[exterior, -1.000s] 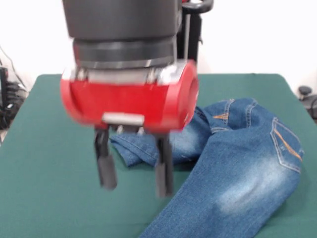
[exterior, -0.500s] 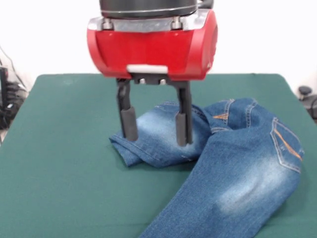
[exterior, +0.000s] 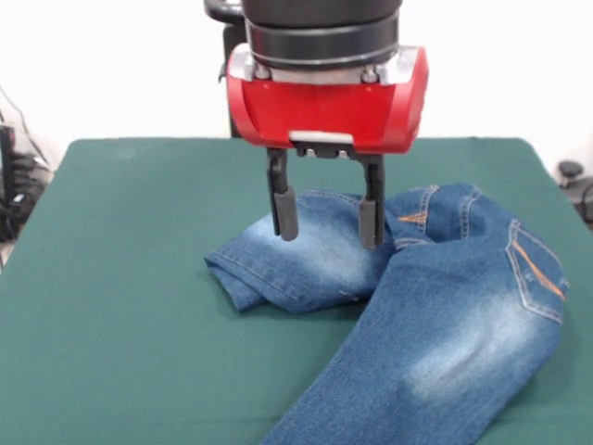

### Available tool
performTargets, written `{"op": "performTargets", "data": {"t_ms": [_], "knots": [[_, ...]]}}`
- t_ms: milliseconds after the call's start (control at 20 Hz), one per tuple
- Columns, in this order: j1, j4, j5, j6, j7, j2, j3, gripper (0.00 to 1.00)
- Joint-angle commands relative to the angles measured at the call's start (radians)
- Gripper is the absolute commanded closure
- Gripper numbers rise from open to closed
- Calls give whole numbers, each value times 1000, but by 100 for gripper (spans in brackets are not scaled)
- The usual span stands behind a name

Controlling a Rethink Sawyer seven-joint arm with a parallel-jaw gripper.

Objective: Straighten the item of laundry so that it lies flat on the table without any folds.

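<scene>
The black two-fingered claw (exterior: 329,222) hangs from a red housing under a dark cylindrical wrist, and its fingers (exterior: 284,213) stand spread wide apart with nothing between them. Both point straight down. Their tips sit over the folded-back leg of the small blue denim jeans with pale faded patches and orange-tan stitching (exterior: 435,315); the tips do not touch the cloth but hover well above it. The finger on the picture's left is over a pale worn patch of the doubled leg, and the one on the picture's right is near where that leg meets the seat of the jeans.

The jeans lie on the right half of the wide desk with a dark green cloth-like top and rounded corners (exterior: 111,278). They are not flat: one leg is bent back on itself into a thick wedge pointing toward the picture's left, its hem and fold edge showing at the lower left of the bundle. The other leg runs straight down toward the near edge and out of the picture. The waist and a stitched back pocket sit at the right, close to the desk's right edge.
</scene>
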Motion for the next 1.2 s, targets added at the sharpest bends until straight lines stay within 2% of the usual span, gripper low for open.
{"op": "performTargets", "data": {"t_ms": [50, 500, 1200], "knots": [[48, 245, 18, -46, 178, 5, -16, 0], [75, 213, 7, 14, 168, -14, -54, 0], [78, 270, -2, -98, 136, 2, -68, 0]]}}
